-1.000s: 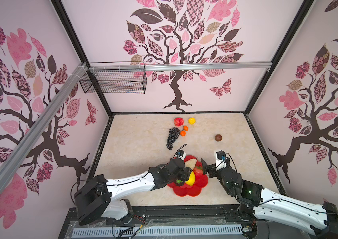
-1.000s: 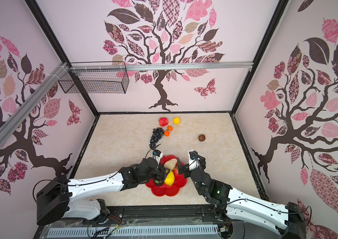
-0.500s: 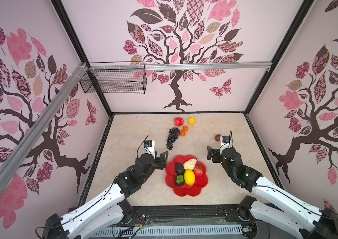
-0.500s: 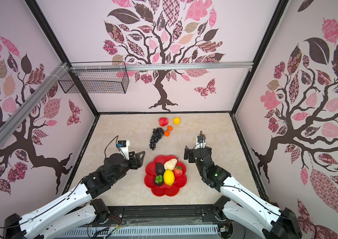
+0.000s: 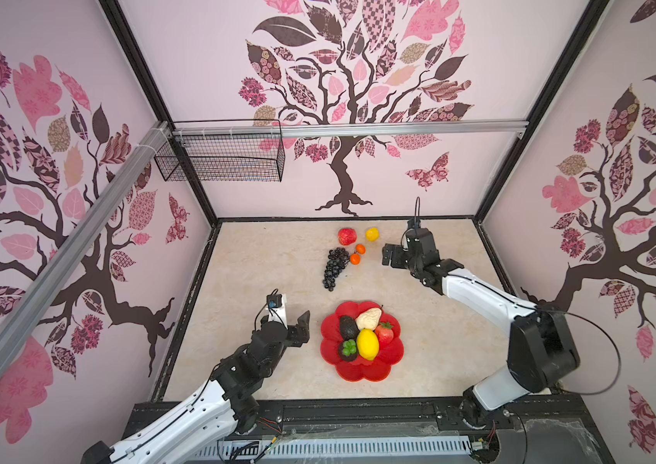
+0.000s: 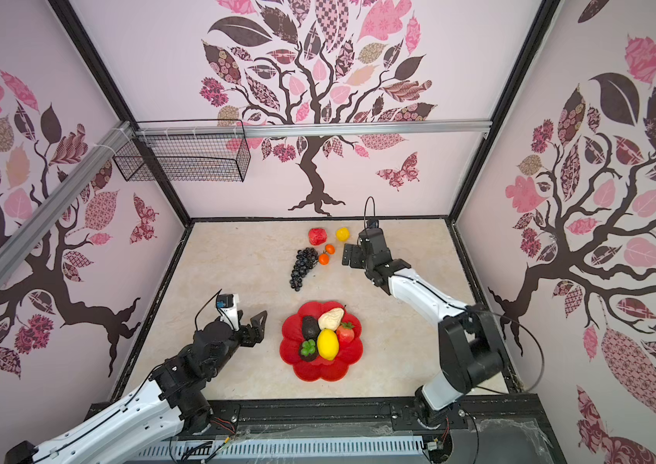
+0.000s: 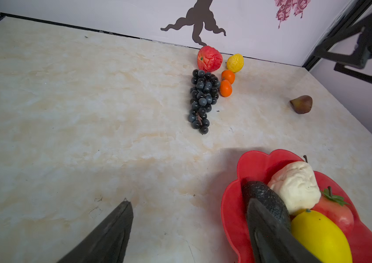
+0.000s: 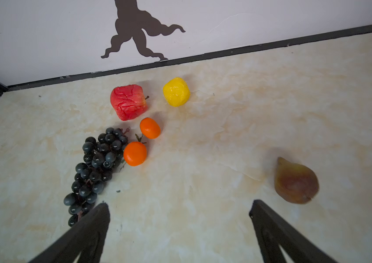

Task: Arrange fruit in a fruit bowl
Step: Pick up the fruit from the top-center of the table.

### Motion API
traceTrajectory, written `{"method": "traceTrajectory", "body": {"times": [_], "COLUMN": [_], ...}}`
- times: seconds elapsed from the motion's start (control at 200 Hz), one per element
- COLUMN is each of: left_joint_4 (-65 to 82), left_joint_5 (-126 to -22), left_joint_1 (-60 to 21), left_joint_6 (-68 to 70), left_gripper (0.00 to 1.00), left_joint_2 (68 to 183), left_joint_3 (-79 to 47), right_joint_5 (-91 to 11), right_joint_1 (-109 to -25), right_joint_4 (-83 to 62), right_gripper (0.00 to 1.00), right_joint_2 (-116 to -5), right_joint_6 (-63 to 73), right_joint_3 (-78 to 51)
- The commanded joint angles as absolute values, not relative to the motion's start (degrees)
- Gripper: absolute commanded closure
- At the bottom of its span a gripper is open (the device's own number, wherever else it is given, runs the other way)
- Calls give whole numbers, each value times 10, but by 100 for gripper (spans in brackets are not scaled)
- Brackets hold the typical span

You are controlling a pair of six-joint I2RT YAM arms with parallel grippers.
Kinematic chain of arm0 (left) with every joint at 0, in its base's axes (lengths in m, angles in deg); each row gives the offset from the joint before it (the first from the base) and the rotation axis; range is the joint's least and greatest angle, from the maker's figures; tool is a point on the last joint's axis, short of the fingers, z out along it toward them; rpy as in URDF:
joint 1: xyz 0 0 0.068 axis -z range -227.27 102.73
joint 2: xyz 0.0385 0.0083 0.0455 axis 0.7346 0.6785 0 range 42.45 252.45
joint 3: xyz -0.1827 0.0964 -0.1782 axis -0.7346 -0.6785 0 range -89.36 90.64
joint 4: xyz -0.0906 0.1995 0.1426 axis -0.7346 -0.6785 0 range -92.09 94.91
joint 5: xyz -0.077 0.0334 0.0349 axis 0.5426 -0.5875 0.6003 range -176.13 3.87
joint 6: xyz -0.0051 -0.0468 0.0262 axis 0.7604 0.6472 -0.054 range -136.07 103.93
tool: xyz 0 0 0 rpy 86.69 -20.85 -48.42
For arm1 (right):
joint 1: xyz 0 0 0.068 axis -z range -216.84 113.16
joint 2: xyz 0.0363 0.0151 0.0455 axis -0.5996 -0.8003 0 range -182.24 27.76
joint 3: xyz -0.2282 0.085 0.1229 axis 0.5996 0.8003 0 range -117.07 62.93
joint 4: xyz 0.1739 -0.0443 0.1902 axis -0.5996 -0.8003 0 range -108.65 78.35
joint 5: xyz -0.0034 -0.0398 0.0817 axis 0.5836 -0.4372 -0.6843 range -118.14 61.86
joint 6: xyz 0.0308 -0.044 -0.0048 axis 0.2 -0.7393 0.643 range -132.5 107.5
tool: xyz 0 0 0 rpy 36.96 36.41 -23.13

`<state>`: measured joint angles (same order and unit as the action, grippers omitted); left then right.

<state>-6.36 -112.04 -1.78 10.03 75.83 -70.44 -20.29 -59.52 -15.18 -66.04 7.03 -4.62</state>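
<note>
The red scalloped fruit bowl point(image 5: 362, 371) sits near the front of the table. It holds a lemon point(image 5: 368, 343), a cream pear point(image 5: 368, 319), a strawberry point(image 5: 385, 332), a dark avocado and a dark round fruit with a green top. My left gripper point(image 5: 292, 317) hovers open and empty just left of the bowl point(image 7: 230, 205). Toward the back lie a black grape bunch point(image 5: 334, 267), a red apple point(image 5: 346, 236), a small yellow fruit point(image 5: 372, 234) and two oranges point(image 5: 360, 248). My right gripper point(image 5: 388, 255) is open and empty, right of them. In the right wrist view the brown pear point(image 8: 295, 182) lies just beyond one of its fingers.
A black wire mesh basket point(image 5: 221, 160) hangs from the metal rail point(image 5: 358, 128) at the back left, above the table. Patterned walls and black frame posts close in the table on three sides. The marble-look tabletop point(image 5: 262, 257) lies bare left of the grapes.
My left gripper has pulled back out of the bowl to its left and opened wider. My right arm has swung away from the bowl toward the back, over the brown pear's spot.
</note>
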Motion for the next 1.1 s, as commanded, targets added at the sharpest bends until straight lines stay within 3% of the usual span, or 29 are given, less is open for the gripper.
{"method": "traceTrajectory", "body": {"times": [0.0, 0.63, 1.095], "left_joint_4": [-34, -33, -24], "left_joint_5": [-1130, -1153, -1152], "left_joint_1": [-21, -22, -22], "left_joint_6": [80, 78, 80], "left_gripper": [17, 14, 12], "left_joint_2": [750, 756, 770], "left_joint_3": [-722, -720, -719], "right_joint_5": [-246, -366, -318], "right_joint_1": [-584, -592, -618], "right_joint_4": [-171, -288, -341], "right_gripper": [0, 2, 4], "right_joint_2": [-744, -1131, -1257], "right_joint_6": [79, 49, -1], "right_joint_3": [-134, -608, -759]}}
